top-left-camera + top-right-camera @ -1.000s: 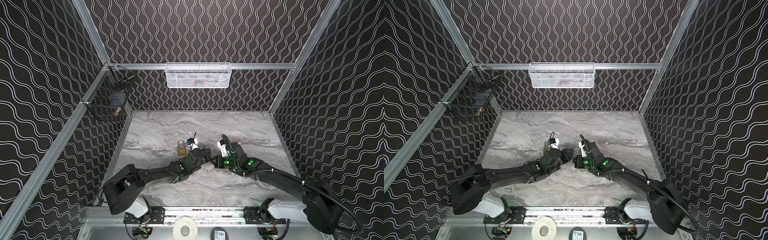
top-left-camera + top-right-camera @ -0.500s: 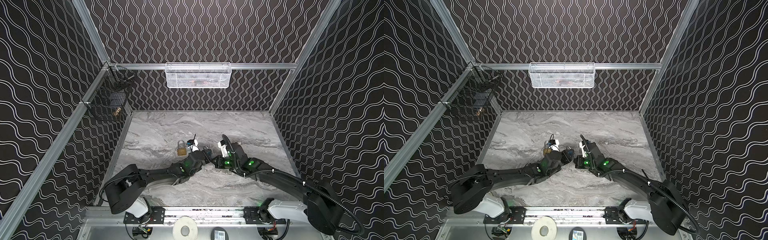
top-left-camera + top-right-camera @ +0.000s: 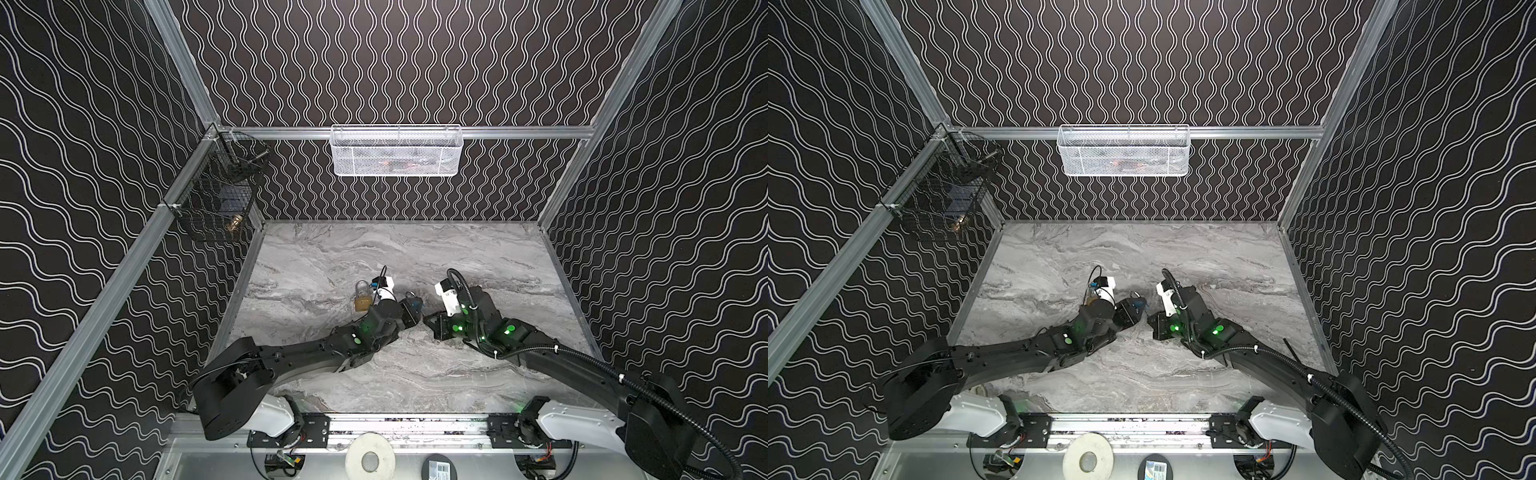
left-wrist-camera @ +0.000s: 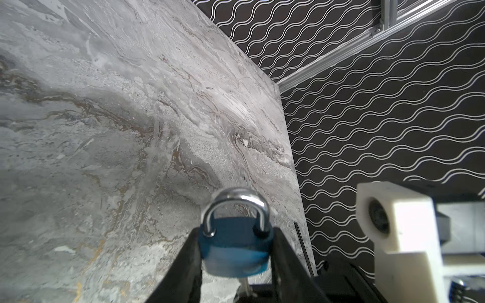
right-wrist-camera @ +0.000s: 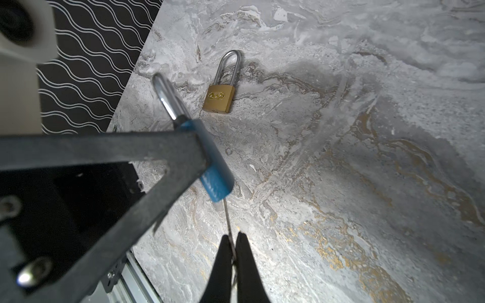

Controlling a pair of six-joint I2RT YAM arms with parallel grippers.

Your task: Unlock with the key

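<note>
**1. Near edge.** The left arm [image 3: 291,361] and the right arm [image 3: 573,365] reach inward from the near edge of the worktop [image 3: 415,374]. They meet close to its middle in both top views.

**2. Right claw.** The right claw [image 5: 234,242] is closed on the key [image 5: 227,217]. Its two fingertips pinch the thin metal blade near the lower end. The blade runs straight from the fingertips to the underside of the blue padlock [image 5: 216,181]. How deep it sits in the body cannot be told.

**3. Left claw.** The left claw [image 4: 236,237] grips the blue padlock by the two narrow sides of its body, one finger [image 4: 189,262] on each side. The padlock is held clear of the worktop, above its middle. In the left wrist view both legs of the silver shackle [image 4: 236,199] meet the body. A short length of the key shows below the body.

**4. Beyond the claws.** A brass padlock [image 3: 362,300] lies flat on the worktop just beyond the left claw, on the side of the left wall. It touches neither claw. Its long shackle points toward the back wall.

**5. Far end.** A white mesh basket [image 3: 396,151] hangs on the rail of the back wall. A black wire basket [image 3: 220,187] hangs in the left rear corner. The contents of both are too dim to name.
</note>
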